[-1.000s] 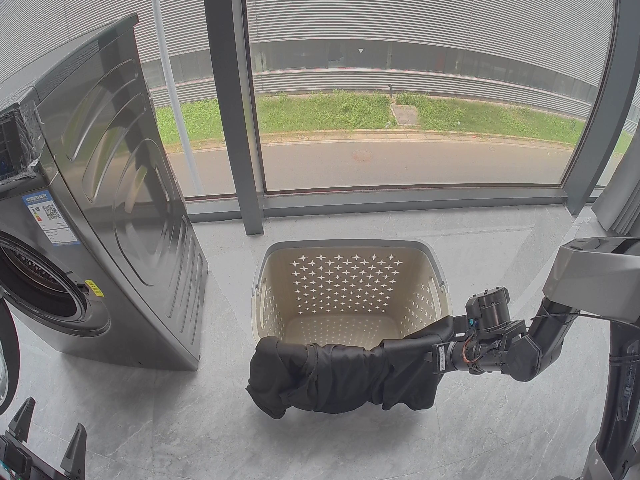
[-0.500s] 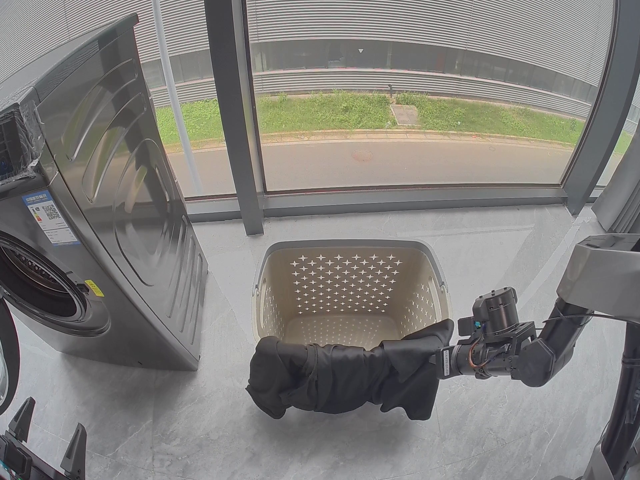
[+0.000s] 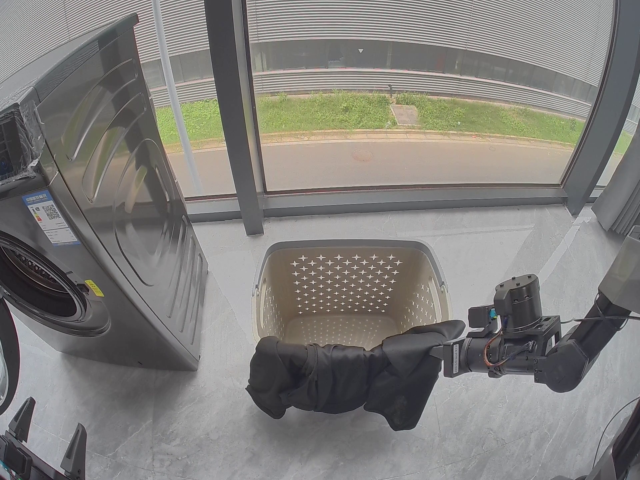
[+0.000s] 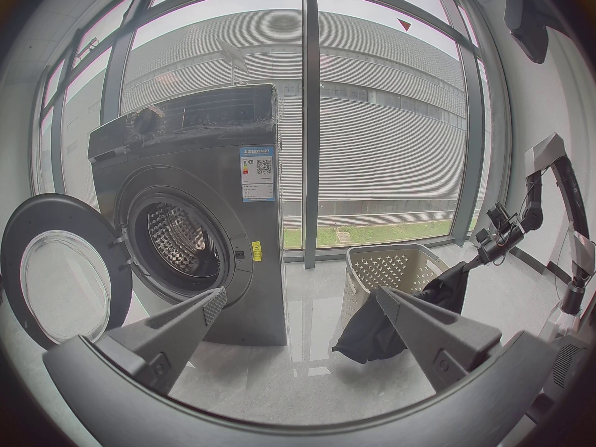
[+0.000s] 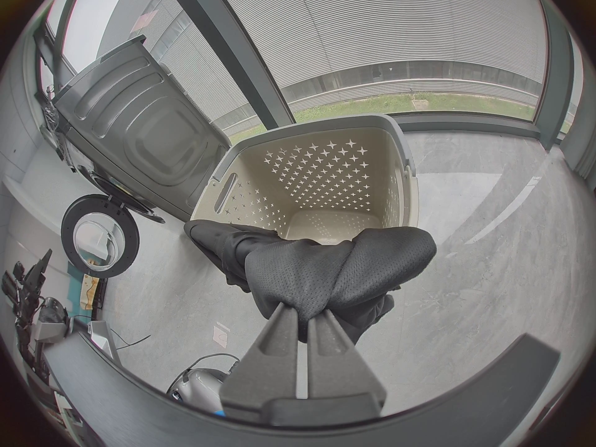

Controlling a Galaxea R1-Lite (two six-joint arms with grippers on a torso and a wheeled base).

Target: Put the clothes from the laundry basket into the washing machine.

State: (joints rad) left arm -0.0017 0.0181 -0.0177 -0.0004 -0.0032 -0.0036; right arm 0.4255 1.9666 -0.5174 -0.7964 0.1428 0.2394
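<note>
A black garment (image 3: 340, 376) hangs over the near rim of the cream laundry basket (image 3: 347, 281), which has nothing else in it. My right gripper (image 3: 445, 349) is shut on the garment's right end, just off the basket's near right corner; the wrist view shows the fingers pinching the black garment (image 5: 323, 268) in front of the basket (image 5: 310, 175). The grey washing machine (image 3: 87, 188) stands at the left with its round door (image 4: 59, 268) swung open and the drum (image 4: 177, 240) showing. My left gripper (image 3: 47, 428) is low at the near left, open (image 4: 298, 305), holding nothing.
A grey window post (image 3: 233, 101) rises behind the basket, with floor-to-ceiling glass on both sides. The pale tiled floor (image 3: 167, 421) lies bare between the basket and the machine. A curtain edge (image 3: 620, 195) hangs at the far right.
My right gripper has risen with the garment's end, lifting it. The left gripper has stayed put.
</note>
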